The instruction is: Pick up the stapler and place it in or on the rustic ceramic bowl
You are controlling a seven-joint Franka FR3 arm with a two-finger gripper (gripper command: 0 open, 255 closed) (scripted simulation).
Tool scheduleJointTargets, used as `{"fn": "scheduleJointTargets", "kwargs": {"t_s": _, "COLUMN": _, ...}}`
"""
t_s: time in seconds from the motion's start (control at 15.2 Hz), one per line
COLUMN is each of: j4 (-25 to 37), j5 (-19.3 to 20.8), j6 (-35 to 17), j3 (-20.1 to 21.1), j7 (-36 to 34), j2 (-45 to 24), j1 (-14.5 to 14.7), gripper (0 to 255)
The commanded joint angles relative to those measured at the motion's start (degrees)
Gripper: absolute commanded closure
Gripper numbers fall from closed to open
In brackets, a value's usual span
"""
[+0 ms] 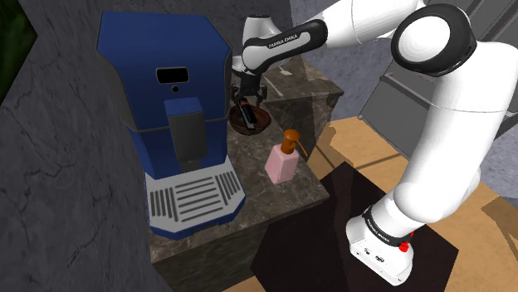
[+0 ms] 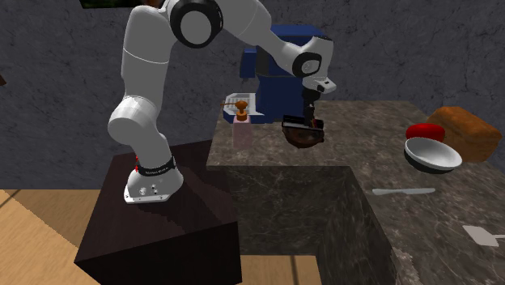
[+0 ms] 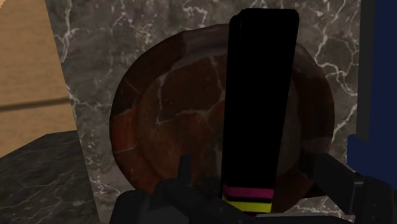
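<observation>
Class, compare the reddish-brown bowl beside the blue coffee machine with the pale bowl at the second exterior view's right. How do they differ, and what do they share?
Colour: the reddish-brown, veined round bowl is dark; the pale grey-white round bowl is plain. Load: the brown bowl has a long black stapler over it; the pale bowl shows none. Both are round, shallow and stand on dark marbled counter.

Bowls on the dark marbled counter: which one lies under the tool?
The reddish-brown round bowl beside the blue coffee machine; the white round bowl is far away.
</observation>
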State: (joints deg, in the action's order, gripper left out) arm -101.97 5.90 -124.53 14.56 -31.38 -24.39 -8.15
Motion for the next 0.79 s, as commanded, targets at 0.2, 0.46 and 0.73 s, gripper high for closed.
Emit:
{"fn": "scheduleJointTargets", "kwargs": {"t_s": 0.2, "j4": 3.1, "j5": -1.0, "j6": 6.1, "j3": 0.5, "j7": 0.7, "j2": 3.1, "j1": -0.3, "gripper": 0}}
{"fn": "scheduleJointTargets", "kwargs": {"t_s": 0.46, "j4": 3.1, "j5": -1.0, "j6": 6.1, "j3": 0.5, "j7": 0.7, "j2": 3.1, "j1": -0.3, "gripper": 0}}
{"fn": "scheduleJointTargets", "kwargs": {"t_s": 0.73, "j4": 3.1, "j5": -1.0, "j6": 6.1, "j3": 0.5, "j7": 0.7, "j2": 3.1, "j1": -0.3, "gripper": 0}}
